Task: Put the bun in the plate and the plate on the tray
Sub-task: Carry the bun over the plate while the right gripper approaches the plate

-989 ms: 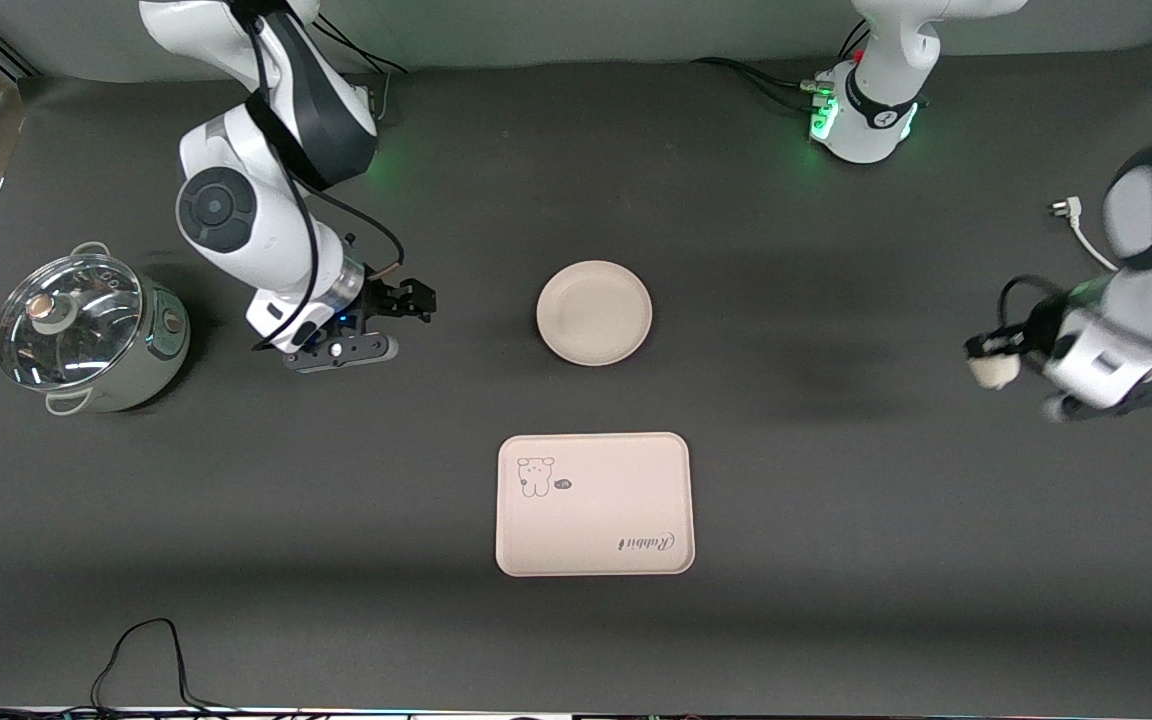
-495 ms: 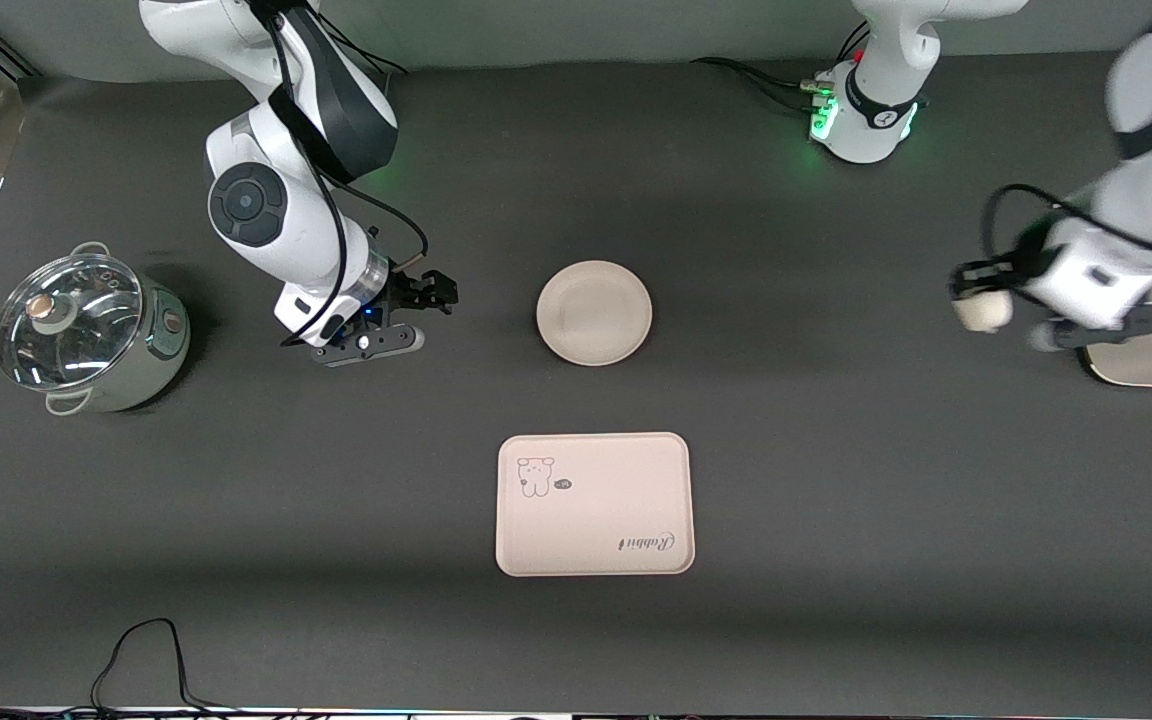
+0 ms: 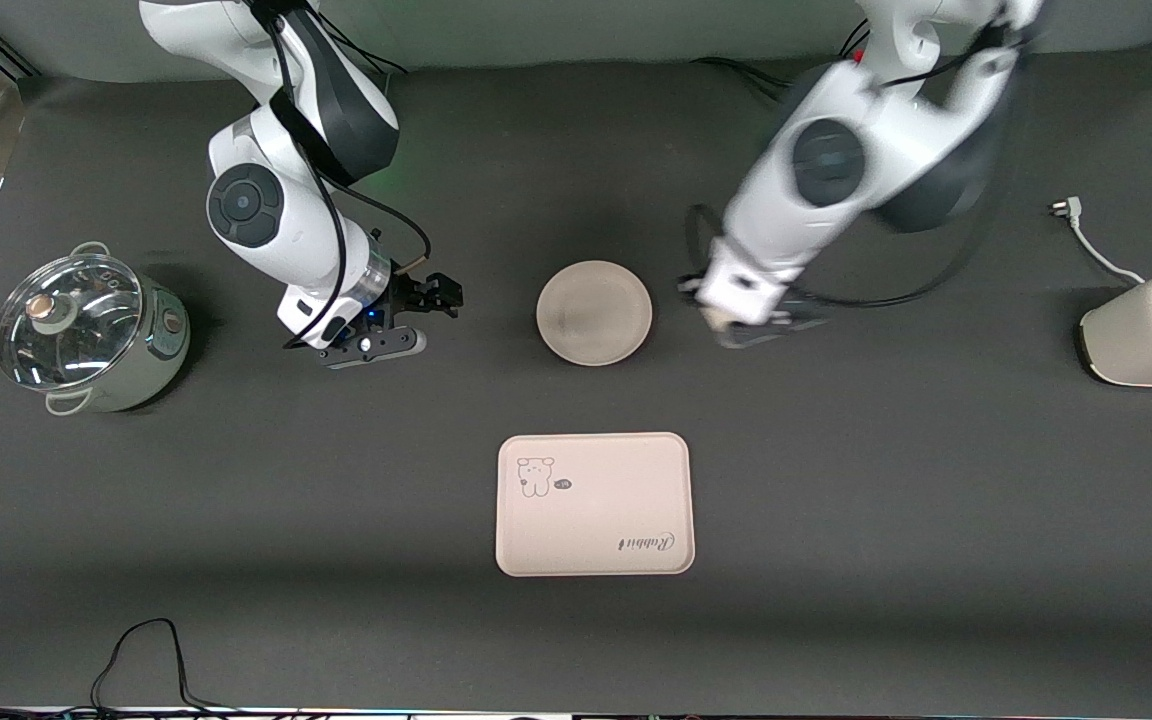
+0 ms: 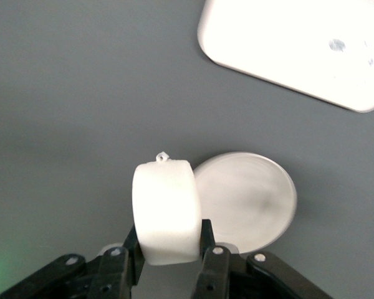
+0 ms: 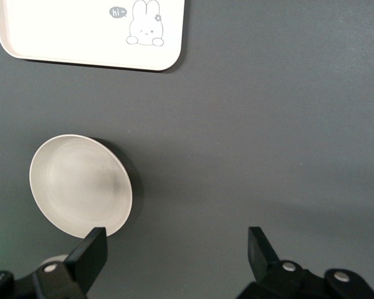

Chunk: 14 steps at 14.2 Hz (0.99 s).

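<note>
Front view: the tray [image 3: 594, 504], lettered "Rabbit", lies nearer the camera than the plate [image 3: 594, 312]. Left end effector [image 4: 169, 249] pinches the bun [image 4: 166, 210] beside the plate; right end effector [image 5: 176, 252] hangs spread.

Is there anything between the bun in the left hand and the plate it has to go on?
Nothing visible. The left hand is shut on the bun, over the table beside the plate, toward the left arm's end. The plate is bare. The right hand, open, is at the plate's right-arm end, not in the path.
</note>
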Each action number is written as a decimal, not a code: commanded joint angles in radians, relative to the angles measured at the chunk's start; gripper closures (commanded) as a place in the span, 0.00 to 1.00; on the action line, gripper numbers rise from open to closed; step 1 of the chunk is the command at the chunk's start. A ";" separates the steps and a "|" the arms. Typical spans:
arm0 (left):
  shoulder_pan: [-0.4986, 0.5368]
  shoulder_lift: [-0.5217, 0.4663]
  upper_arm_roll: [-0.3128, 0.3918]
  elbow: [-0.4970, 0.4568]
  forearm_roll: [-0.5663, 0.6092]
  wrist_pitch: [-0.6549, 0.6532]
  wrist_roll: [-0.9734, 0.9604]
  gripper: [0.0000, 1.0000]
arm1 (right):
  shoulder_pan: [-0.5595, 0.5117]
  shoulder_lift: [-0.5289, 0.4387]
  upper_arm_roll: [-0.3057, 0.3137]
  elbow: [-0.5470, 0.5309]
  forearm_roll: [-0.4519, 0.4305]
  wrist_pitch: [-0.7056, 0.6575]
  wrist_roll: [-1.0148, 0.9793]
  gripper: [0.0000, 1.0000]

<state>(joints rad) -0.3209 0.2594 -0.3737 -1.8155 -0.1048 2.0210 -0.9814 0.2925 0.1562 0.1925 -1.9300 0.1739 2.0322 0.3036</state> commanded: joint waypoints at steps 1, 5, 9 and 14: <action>-0.091 0.115 0.016 0.015 0.034 0.126 -0.139 0.60 | 0.004 0.032 0.002 -0.001 0.021 0.031 0.015 0.00; -0.220 0.218 0.018 -0.054 0.154 0.302 -0.331 0.60 | 0.019 0.060 0.002 0.000 0.021 0.049 0.015 0.00; -0.253 0.282 0.019 -0.105 0.241 0.421 -0.433 0.60 | 0.040 0.117 0.002 -0.007 0.021 0.135 0.017 0.00; -0.244 0.281 0.021 -0.103 0.278 0.395 -0.467 0.00 | 0.069 0.172 0.015 -0.046 0.021 0.264 0.063 0.00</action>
<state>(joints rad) -0.5606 0.5615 -0.3627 -1.9141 0.1461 2.4318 -1.4095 0.3407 0.3115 0.2042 -1.9637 0.1758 2.2473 0.3157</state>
